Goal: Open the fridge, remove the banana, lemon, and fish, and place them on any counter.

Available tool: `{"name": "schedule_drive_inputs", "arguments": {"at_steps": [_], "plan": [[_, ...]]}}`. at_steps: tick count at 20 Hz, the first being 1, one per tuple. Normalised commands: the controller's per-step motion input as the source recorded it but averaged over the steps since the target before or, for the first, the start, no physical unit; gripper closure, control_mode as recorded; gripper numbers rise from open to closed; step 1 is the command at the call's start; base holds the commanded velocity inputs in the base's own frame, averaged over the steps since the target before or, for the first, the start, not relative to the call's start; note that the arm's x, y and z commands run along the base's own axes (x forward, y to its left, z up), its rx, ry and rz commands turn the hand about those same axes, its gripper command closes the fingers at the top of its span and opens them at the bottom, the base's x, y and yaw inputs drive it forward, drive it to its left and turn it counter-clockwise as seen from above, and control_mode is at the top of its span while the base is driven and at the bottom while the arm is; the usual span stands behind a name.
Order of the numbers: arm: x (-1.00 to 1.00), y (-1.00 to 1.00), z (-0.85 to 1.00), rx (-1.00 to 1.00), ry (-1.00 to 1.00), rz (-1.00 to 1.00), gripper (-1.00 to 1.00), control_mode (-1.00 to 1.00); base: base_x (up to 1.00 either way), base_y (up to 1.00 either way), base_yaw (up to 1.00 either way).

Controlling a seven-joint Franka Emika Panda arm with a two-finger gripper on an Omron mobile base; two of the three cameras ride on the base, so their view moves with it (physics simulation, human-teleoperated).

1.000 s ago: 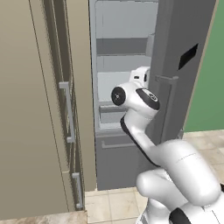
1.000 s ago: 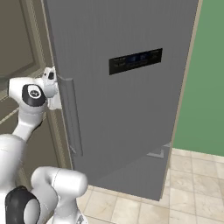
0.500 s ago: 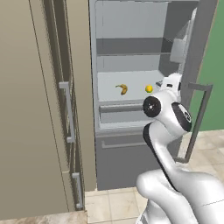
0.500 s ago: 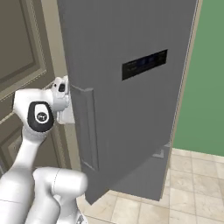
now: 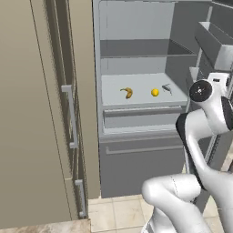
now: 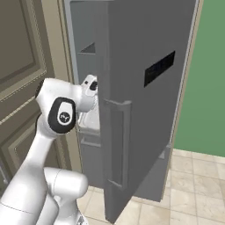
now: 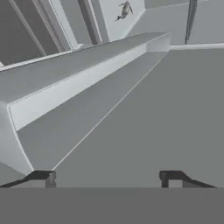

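The fridge stands open, its door swung wide to the right with the bar handle facing out. Beige cabinets flank it on the left. The arm's hand sits at the right side of the opening, by the inner face of the door, level with the middle shelf.

The gripper holds nothing; its fingertips stand wide apart against plain grey door surface.

All three items lie on that middle shelf: the banana left of centre, long axis roughly front to back with a curve; the lemon right of centre; the fish nearest the shelf's right edge, lying slantwise.

Key relation: the items lie left of the hand and deeper inside the fridge. The fish looks nearest, then lemon, then banana. In the hand view the fish shows far off at the top, so the gripper likely needs to turn inward toward the shelf before reaching.
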Motion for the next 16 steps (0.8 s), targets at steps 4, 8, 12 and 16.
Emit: {"name": "schedule_drive_inputs", "arguments": {"at_steps": [4, 8, 12, 16], "plan": [[0.00, -1.00, 0.17, 0.16, 0.09, -0.12, -1.00, -1.00, 0.00, 0.00, 0.00], [0.00, -0.98, -0.08, 0.04, 0.00, -0.09, -1.00, -1.00, 0.00, 0.00, 0.00], [-0.01, -0.94, -0.40, 0.00, -0.04, -0.09, -1.00, -1.00, 0.00, 0.00, 0.00], [-0.01, -0.82, -0.11, 0.00, -0.11, -0.08, -1.00, -1.00, 0.00, 0.00, 0.00]]}}
